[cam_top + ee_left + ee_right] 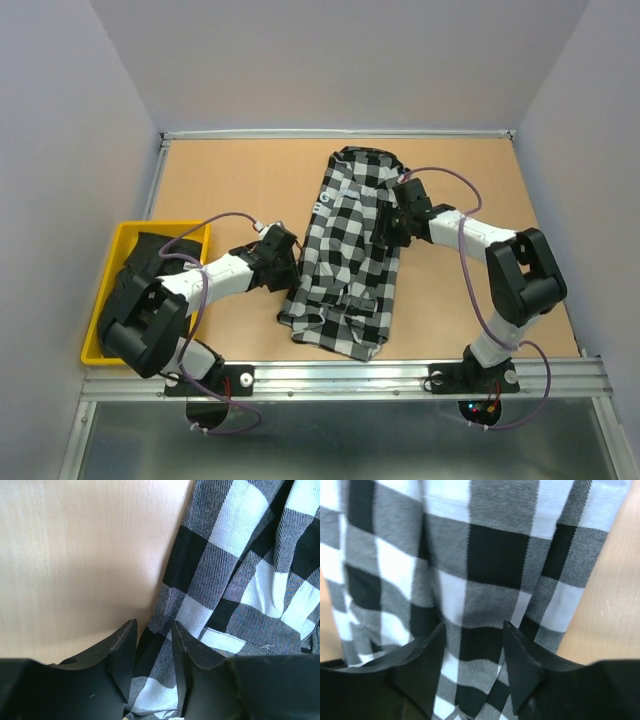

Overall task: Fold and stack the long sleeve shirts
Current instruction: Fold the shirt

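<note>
The black-and-white check shirt lies lengthwise in the middle of the table, folded narrow, with white lettering on its left edge. My left gripper is at the shirt's left edge, its jaws part open over the cloth; the shirt fills the right of the left wrist view. My right gripper is at the shirt's right edge, its jaws closing on check cloth; the shirt fills the right wrist view. The plain black shirt lies bunched in the yellow bin; its tag is not visible.
The yellow bin stands at the table's left edge, beside the left arm. Bare wooden tabletop surrounds the shirt. A metal rail runs along the near edge, and white walls enclose the table.
</note>
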Available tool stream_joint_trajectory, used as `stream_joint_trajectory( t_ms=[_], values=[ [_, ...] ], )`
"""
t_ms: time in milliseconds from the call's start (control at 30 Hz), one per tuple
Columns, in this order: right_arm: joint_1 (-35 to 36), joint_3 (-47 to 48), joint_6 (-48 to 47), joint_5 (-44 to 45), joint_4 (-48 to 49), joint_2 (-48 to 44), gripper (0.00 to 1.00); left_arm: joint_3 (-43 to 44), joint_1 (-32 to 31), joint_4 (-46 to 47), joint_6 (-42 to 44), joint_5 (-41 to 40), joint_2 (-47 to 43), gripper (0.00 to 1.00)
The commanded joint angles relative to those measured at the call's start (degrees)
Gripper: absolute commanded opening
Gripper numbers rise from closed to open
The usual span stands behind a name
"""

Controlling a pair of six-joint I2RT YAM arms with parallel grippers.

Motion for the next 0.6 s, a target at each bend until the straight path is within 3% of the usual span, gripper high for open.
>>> stream_joint_trajectory(
  t_ms=[0,367,567],
  values=[
    [0.05,2.21,1.52,3.74,2.89,3.59,0.52,-1.55,0.26,-0.63,0.51,0.61,-0.59,0.43],
    [-2.41,18.02,-5.25,8.93,3.24,19.15,0.44,-4.19,0.78,4.12,-2.65,7.72,-0.33,0.39],
    [-3.03,21.03,-6.92,7.17,2.8,15.67,0.55,-4.98,0.78,5.62,-5.12,10.72,-3.66,0.55]
  ],
)
